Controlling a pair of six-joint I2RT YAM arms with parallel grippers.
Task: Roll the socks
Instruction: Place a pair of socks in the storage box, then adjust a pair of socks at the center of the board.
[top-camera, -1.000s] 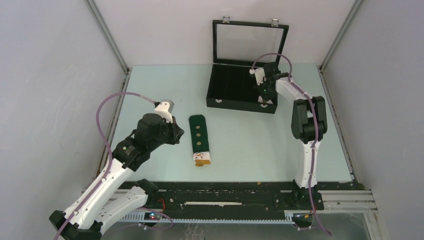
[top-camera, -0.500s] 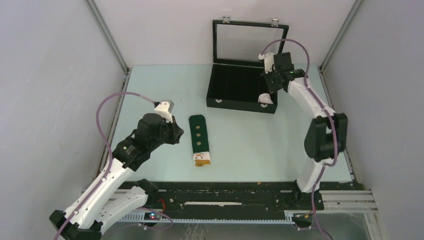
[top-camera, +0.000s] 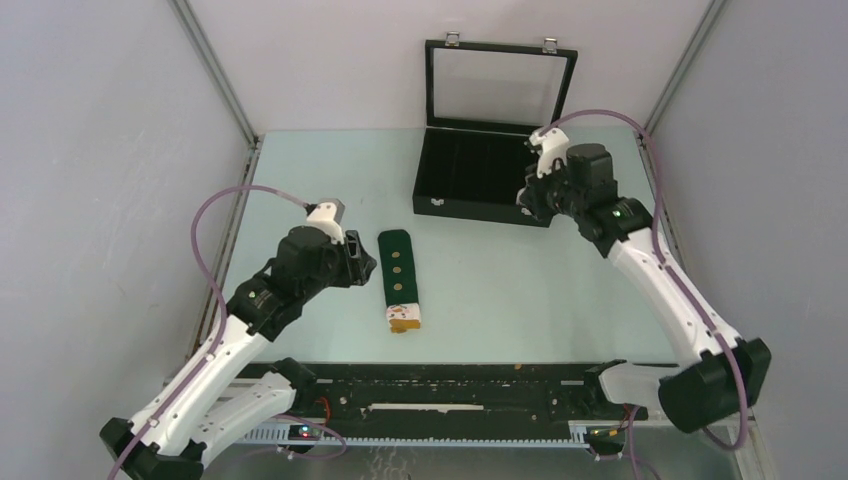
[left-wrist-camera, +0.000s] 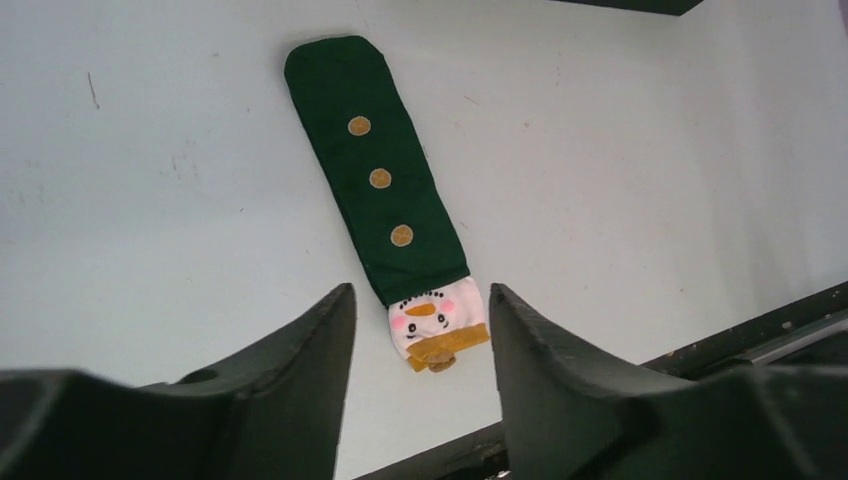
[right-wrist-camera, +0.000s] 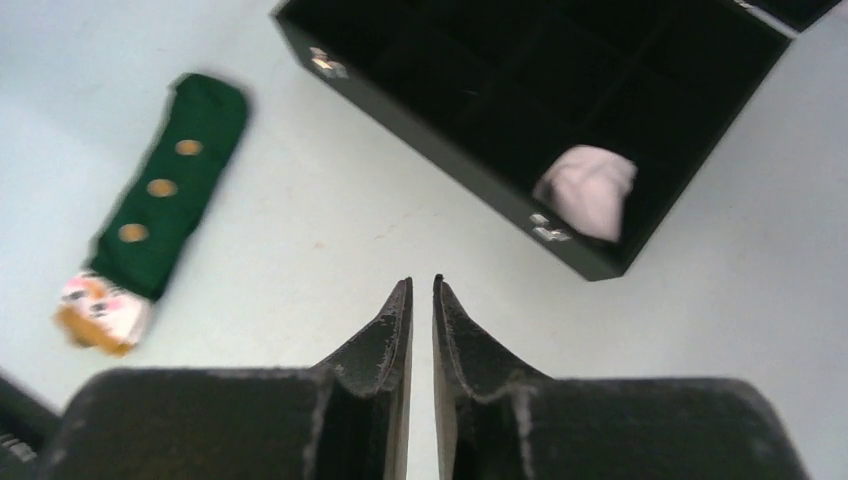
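Left wrist view has the left gripper (left-wrist-camera: 420, 292) parted to a middling width and empty, poised just left of the green sock (left-wrist-camera: 380, 180). The sock lies flat and straight on the counter (left-wrist-camera: 620, 150), snowman end nearest the arms. To roll it well, I judge the gripper should pinch that snowman end squarely, catch both layers, and turn it over tightly along the sock's length so the roll stays straight. The right gripper (right-wrist-camera: 421, 283) is barely parted, holds nothing, and sits well right of the green sock. The white sock (right-wrist-camera: 588, 190) appears already bundled inside the black case (right-wrist-camera: 440, 150), beyond and right of the green sock, though blur hides the detail. Against a second earlier, the left gripper has opened from closed, the right arm has drawn back from the case, and the green sock has not moved.
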